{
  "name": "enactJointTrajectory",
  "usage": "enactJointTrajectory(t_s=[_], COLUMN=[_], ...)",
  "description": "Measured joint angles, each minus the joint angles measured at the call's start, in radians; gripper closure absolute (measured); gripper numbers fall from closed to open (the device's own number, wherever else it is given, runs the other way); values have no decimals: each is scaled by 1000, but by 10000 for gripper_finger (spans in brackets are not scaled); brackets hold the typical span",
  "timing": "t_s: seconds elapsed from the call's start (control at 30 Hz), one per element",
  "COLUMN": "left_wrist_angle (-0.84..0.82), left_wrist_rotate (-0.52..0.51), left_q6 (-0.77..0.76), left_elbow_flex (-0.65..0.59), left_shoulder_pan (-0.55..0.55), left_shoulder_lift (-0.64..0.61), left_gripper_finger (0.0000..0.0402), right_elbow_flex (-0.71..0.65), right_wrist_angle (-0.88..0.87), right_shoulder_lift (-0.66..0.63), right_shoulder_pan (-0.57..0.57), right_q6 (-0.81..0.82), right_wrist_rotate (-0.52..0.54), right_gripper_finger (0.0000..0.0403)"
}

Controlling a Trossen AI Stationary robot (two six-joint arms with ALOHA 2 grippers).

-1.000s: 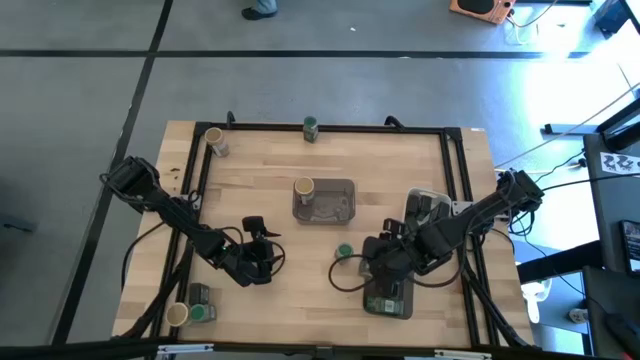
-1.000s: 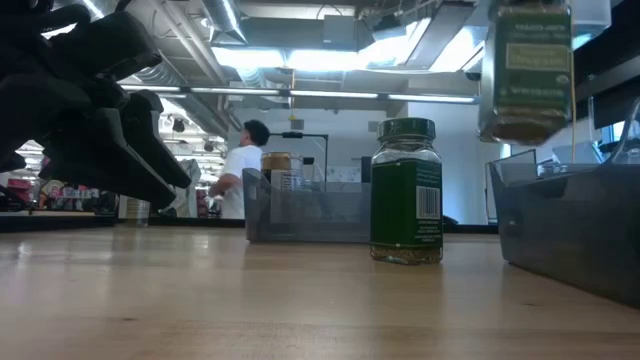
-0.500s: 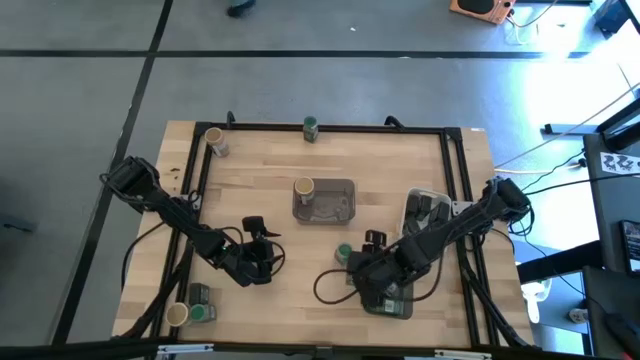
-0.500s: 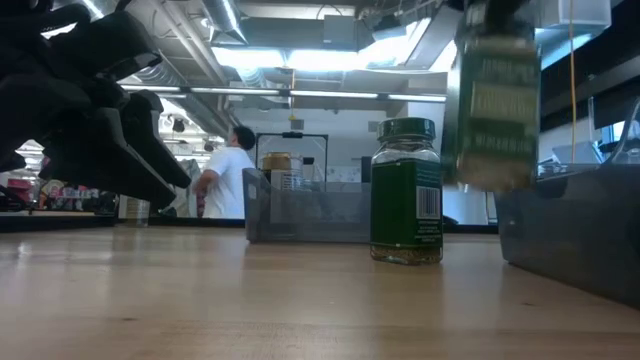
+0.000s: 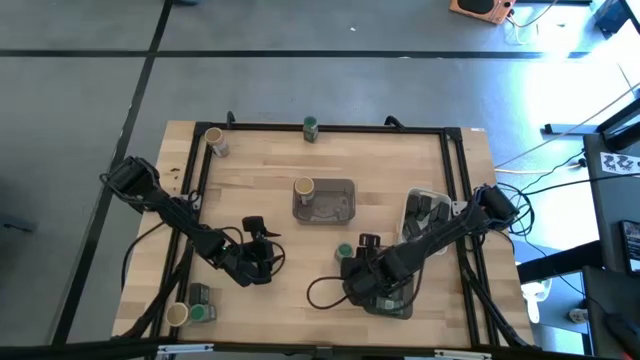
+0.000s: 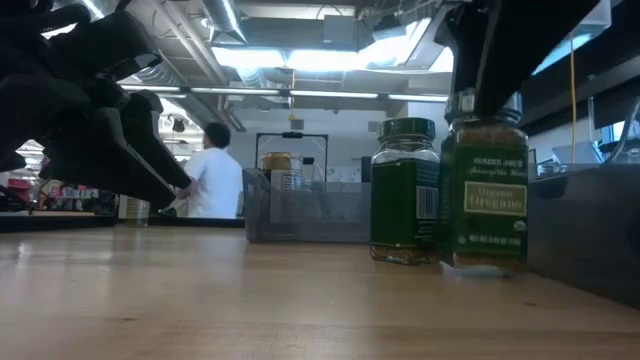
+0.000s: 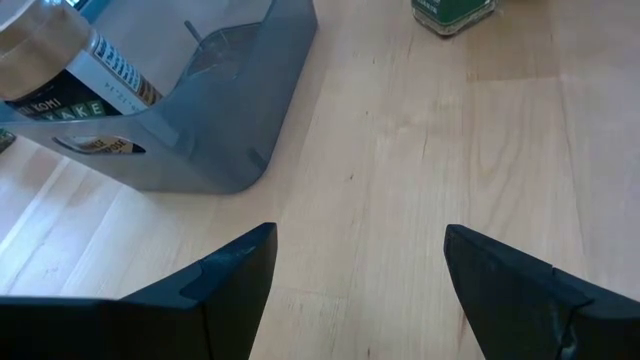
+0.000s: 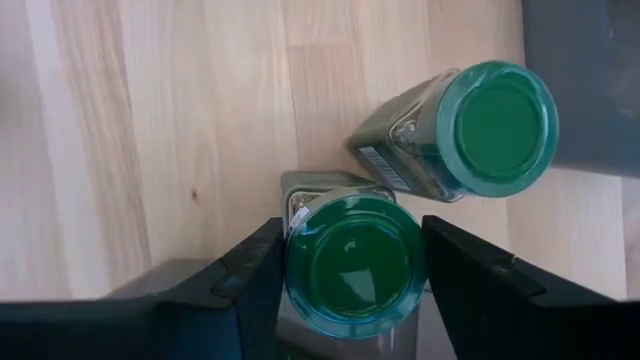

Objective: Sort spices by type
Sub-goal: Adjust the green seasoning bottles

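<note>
Oregano jar [image 6: 484,205] is clamped in right gripper [image 8: 352,262] jaws, set on tabletop [image 5: 270,205] beside another green-lid jar [image 6: 406,190]. Left gripper [image 7: 352,262] is held idle, jaws apart. Sorting judged partly done: jars at far edge and near-left corner are left ungrouped.

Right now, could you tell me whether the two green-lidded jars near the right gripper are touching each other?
Cannot tell. The low view shows the held jar overlapping the standing jar, and the right wrist view shows no clear gap or contact between their bodies.
</note>
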Motion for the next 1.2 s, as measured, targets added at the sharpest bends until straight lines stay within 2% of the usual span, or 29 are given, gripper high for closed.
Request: enactJointTrajectory(t_s=[0.33,0.63,0.73,0.87,1.0,1.2], left_wrist_angle=[0,0,0,0,0,-5], left_wrist_rotate=[0,0,0,0,0,0], left_q6=[0,0,0,0,-1,-2], left_elbow_flex=[0,0,0,0,0,0], left_shoulder_pan=[0,0,0,0,0,0], left_shoulder_lift=[0,0,0,0,0,0], left_gripper_finger=[117,117,117,117,117,117], right_elbow_flex=[0,0,2,64,120,116], right_wrist_angle=[14,20,8,-95,-221,-379], right_shoulder_lift=[-2,-2,-12,-37,-70,-91], right_shoulder_pan=[0,0,0,1,38,116], right_q6=[1,4,4,42,89,182], right_wrist_rotate=[8,15,-24,-81,-79,-76], right_gripper_finger=[175,110,97,95,99,100])
